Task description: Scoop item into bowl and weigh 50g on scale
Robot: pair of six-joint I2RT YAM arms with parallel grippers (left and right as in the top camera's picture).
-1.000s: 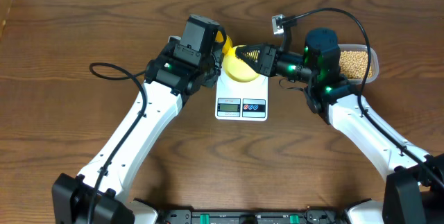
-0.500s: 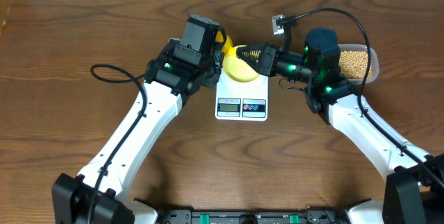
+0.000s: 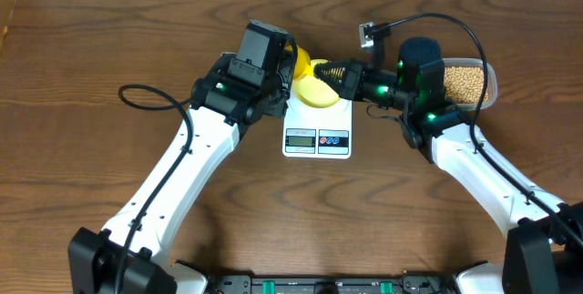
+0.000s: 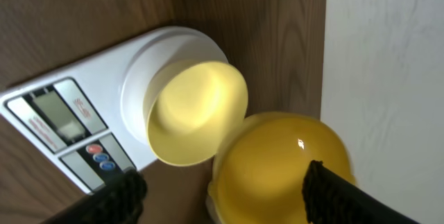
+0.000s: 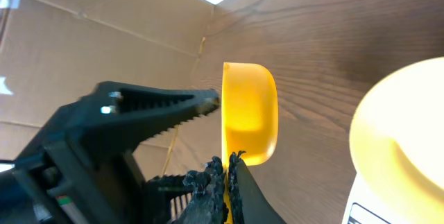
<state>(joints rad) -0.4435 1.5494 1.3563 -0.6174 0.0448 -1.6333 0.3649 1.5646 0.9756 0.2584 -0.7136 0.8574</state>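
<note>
Two grippers meeting around a yellow scoop (image 4: 284, 161) just beyond the far corner of the scale (image 3: 316, 139), seen from above and from both wrists. Left gripper (image 4: 222, 193) with fingers (image 4: 121, 193) spread wide, one on each side of the scoop's cup, apparently not gripping it. Right gripper (image 5: 226, 172) with toothed fingers pressed together just under the cup, apparently pinching the scoop's thin handle, though the handle itself is hidden between them. Pale yellow-green bowl (image 4: 198, 109) sitting on the scale's round platform, empty, just beside the scoop. Many small tan beans (image 3: 463, 80) lying in a clear tub (image 3: 490, 85) on the table (image 3: 91, 48), behind the right arm's wrist and well apart from the bowl; none in the bowl. Likely handling, judged from looks alone: beans hard, smooth, round and light, free to roll and bounce, so hopeless to pinch one by one and best lifted in the scoop, kept level with the cup's mouth upward. Scoop probably stiff, light, slick plastic, prone to twisting in a narrow pinch; safest hold on the handle close to the cup, squarely across its flat sides. Bowl also light and easy to nudge off the platform, so better to pour from just above the rim without touching it.
</note>
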